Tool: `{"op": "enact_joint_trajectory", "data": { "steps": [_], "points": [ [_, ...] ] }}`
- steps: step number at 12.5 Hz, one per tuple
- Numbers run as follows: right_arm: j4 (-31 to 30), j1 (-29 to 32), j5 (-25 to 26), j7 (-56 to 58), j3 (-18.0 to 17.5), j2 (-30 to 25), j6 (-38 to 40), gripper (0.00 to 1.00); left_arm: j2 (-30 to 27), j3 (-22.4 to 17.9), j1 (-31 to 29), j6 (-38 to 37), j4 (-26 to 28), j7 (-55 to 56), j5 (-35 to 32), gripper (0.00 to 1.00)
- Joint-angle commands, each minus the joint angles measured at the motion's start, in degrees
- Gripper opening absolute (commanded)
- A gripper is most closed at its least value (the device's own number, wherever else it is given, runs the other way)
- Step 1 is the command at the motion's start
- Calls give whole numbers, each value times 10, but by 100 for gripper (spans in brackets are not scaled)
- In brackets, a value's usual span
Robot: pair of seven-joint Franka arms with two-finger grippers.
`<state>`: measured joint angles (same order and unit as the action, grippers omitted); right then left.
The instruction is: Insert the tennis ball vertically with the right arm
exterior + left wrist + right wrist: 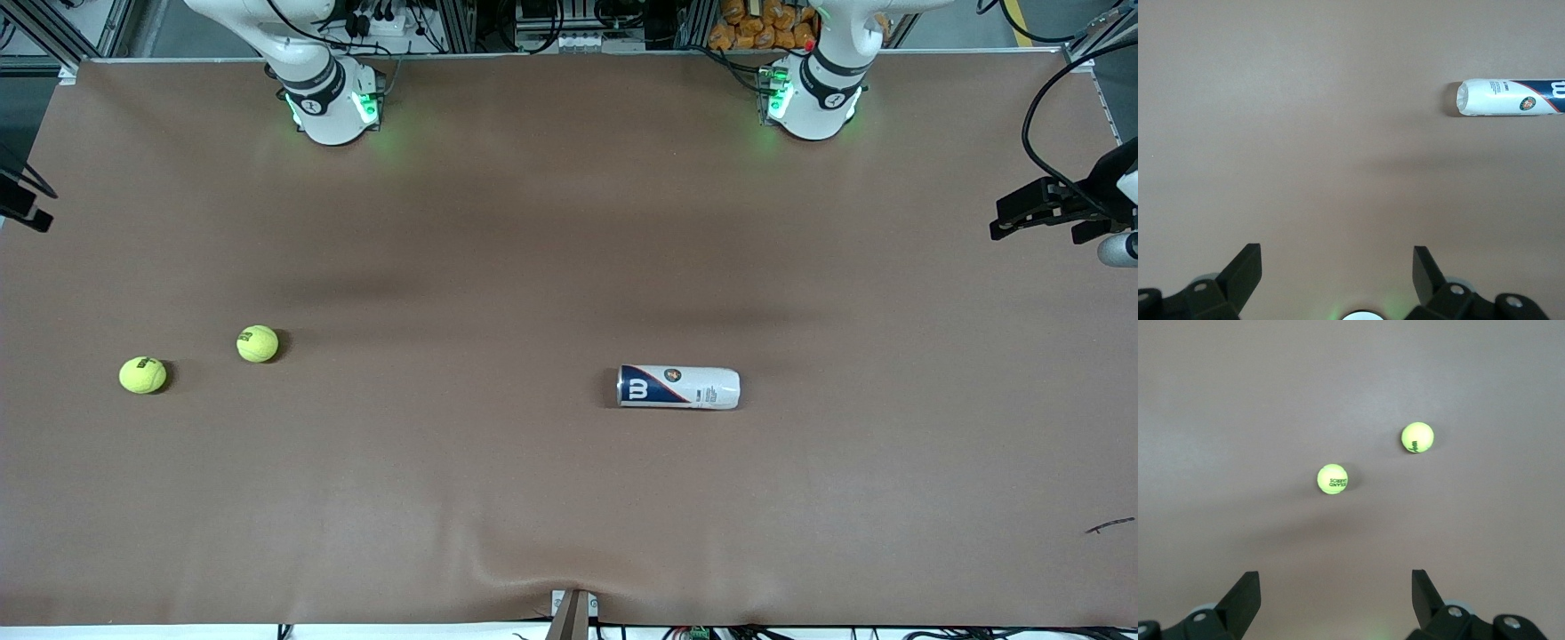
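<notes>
Nothing of the job is done yet: two yellow tennis balls sit loose on the brown table (533, 222), and the ball can (678, 387) lies on its side, well apart from them toward the left arm's end. The nearer tennis ball (142, 374) rests closest to the front camera at the right arm's end; the second tennis ball (257, 343) lies just beside it, a little farther from that camera. Neither is touched.

The right gripper (1331, 603) hangs high over the table above the pair of balls, its black fingers spread wide and empty. The left gripper (1335, 283) waits likewise, fingers parted and holding nothing, over bare table near the can. The arms' white bases, lit green, show in the front view.

By the look of it, everything remains: the can would likely have to stand upright, a ball be picked up by the right arm and lowered in through the mouth.

The balls are fuzzy felt spheres with dark printed lettering, and they may roll at a nudge. The can is a smooth, glossy cylinder, white with a navy band and a Wilson "W" logo; its end seen from the left wrist looks crinkled, perhaps open. The table covering is matte, slightly rippled along the near edge.
</notes>
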<state>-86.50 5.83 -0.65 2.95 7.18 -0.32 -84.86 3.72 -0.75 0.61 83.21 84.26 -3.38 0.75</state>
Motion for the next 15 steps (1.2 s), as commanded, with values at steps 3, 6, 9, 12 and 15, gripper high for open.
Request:
{"op": "enact_joint_trajectory", "data": {
  "steps": [3,6,9,12,15],
  "points": [
    [4,16,1,1,-7,6,1,100,20,1,0,4,-3,0,7,100],
    [4,9,-1,0,-10,13,1,100,66,8,28,17,-4,-13,34,100],
    [0,-11,-1,0,-11,14,1,100,88,12,56,29,-3,-56,32,100],
    [2,-14,-1,0,-11,20,-1,100,128,19,58,66,-3,-171,33,100],
    [0,-8,-1,0,-10,23,-1,100,144,51,60,75,-3,-202,26,100]
  ]
}}
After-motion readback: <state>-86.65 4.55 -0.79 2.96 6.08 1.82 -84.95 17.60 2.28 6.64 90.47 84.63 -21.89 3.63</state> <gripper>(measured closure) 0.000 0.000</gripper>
